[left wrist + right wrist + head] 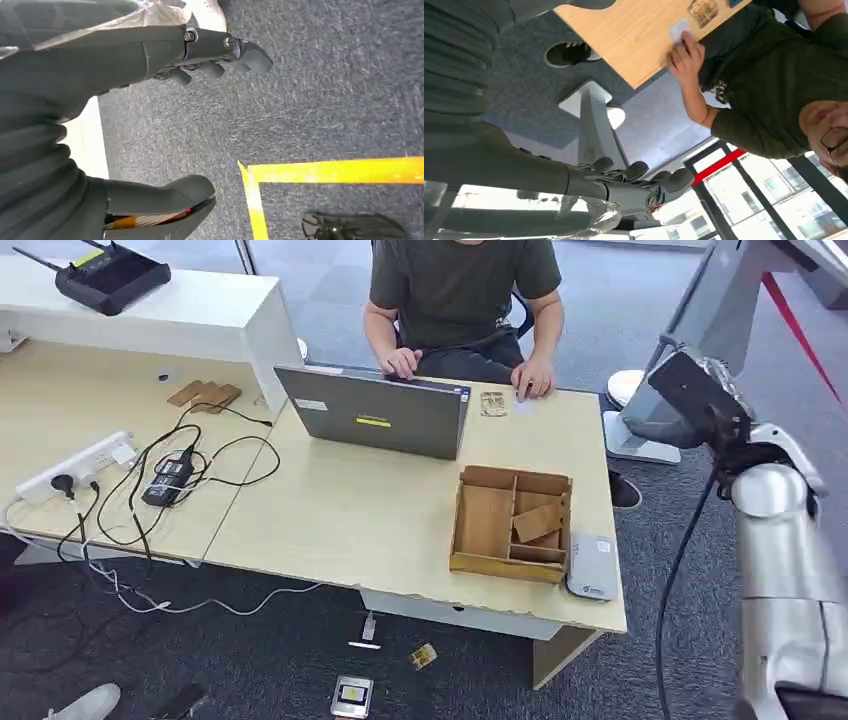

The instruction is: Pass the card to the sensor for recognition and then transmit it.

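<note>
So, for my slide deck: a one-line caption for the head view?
A seated person rests a hand on a white card beside the laptop while the robot's right arm waits alongside the desk.

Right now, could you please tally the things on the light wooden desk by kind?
Laptop: 1
Wooden divided tray: 1
Grey sensor device: 1
Cards by the person's hand: 2
Total: 5
</note>
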Action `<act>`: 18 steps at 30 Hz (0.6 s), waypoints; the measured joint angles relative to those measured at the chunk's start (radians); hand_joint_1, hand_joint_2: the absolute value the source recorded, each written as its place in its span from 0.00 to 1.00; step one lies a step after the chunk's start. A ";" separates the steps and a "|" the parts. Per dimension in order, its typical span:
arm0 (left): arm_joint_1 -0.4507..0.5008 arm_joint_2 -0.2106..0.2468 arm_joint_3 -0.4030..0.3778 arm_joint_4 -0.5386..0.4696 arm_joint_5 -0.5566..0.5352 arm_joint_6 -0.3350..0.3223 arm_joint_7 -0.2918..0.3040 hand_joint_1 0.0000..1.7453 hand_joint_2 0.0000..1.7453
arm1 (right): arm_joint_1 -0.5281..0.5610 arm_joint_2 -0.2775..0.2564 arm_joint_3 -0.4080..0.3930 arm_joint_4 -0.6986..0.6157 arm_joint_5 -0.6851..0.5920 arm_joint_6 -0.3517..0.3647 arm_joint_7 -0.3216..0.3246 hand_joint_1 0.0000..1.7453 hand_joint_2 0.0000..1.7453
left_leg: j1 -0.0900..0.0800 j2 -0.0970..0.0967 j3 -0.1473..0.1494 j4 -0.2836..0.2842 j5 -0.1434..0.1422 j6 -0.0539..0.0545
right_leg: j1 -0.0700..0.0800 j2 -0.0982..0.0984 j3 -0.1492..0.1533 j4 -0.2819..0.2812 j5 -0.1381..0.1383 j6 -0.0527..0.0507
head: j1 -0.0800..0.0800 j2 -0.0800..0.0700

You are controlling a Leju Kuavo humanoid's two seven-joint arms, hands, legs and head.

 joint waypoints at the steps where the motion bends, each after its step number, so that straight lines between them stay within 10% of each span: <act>1: 0.005 0.005 0.003 0.000 0.002 0.000 -0.002 0.00 1.00 | 0.019 -0.014 -0.004 -0.050 -0.008 0.030 0.018 0.00 1.00 | 0.000 0.000 0.000 0.000 0.000 0.000 | 0.000 0.000 0.000 0.000 0.000 0.000 | 0.001 0.000; 11: 0.036 0.028 0.046 0.000 0.015 0.002 -0.016 0.00 1.00 | 0.234 -0.117 -0.043 -0.494 -0.132 0.146 0.171 0.00 1.00 | 0.001 0.001 0.000 -0.001 -0.001 -0.001 | 0.002 0.001 0.001 0.000 -0.001 0.000 | 0.000 0.000; 18: 0.032 0.033 0.066 0.000 0.012 0.010 -0.018 0.00 1.00 | 0.457 -0.076 0.030 -0.556 0.040 -0.064 0.083 0.00 1.00 | 0.001 -0.001 0.000 -0.001 -0.001 -0.001 | 0.002 0.001 0.001 0.000 -0.001 0.000 | 0.000 0.000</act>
